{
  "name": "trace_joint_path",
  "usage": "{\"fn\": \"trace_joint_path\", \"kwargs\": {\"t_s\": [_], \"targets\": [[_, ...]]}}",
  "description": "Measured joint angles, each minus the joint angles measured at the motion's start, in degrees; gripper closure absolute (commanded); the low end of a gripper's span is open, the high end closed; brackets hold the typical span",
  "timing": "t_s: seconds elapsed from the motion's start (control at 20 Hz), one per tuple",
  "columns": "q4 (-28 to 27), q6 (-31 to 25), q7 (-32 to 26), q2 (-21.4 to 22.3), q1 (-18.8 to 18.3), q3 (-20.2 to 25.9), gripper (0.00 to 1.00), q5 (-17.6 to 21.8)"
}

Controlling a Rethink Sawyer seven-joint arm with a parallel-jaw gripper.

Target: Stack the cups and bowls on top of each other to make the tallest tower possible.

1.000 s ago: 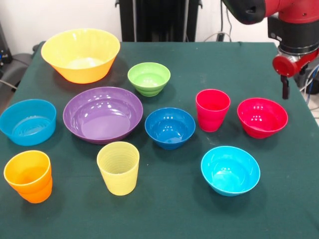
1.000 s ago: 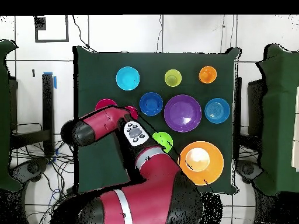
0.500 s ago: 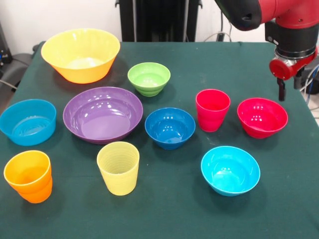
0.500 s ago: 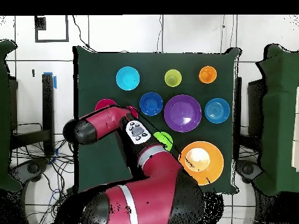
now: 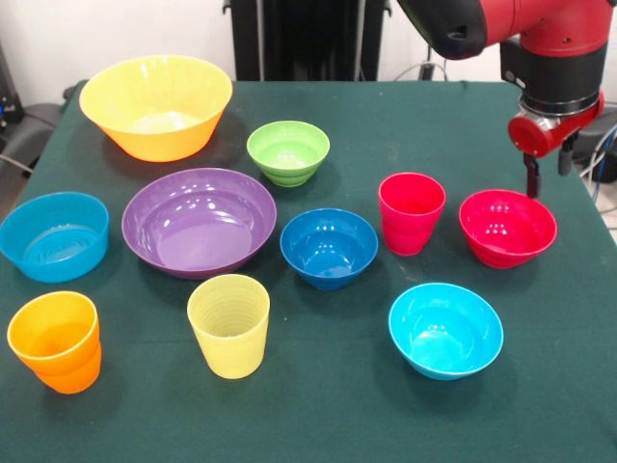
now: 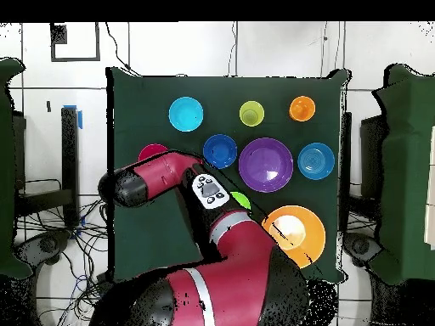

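All cups and bowls stand singly on the green table; none is stacked, so no tower shows. The red cup (image 5: 411,212) stands just left of the red bowl (image 5: 507,228). The dark blue bowl (image 5: 329,247), cyan bowl (image 5: 445,330), pale yellow cup (image 5: 228,324), orange cup (image 5: 55,340), light blue bowl (image 5: 53,235), purple bowl (image 5: 199,222), lime green bowl (image 5: 287,152) and yellow-orange bowl (image 5: 154,106) spread leftward. My gripper (image 5: 547,183) is open and empty, hanging just above the red bowl's far rim. In the overhead view the arm hides the gripper and the red cup.
The table's right edge (image 5: 590,207) runs close beside the red bowl. In the overhead view my arm (image 6: 170,178) lies over the red bowl (image 6: 153,153) and the green bowl (image 6: 241,200), which show only in part.
My gripper has moved left in the front view and slightly down, from beyond the red bowl's right side to over its far rim. The cups and bowls have not moved.
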State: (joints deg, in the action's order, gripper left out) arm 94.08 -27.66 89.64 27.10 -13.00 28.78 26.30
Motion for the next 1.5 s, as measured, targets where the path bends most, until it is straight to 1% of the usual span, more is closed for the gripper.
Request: {"fn": "trace_joint_path", "kwargs": {"t_s": [0.45,1.0,1.5], "targets": [[-1.7,-2.5,0.0,0.0,-1.0,0.1,0.0,0.0],[-3.8,-2.8,0.0,-0.6,-1.0,0.2,0.0,0.0],[-7.4,-2.8,0.0,-5.7,-0.9,0.2,0.0,0.0]]}}
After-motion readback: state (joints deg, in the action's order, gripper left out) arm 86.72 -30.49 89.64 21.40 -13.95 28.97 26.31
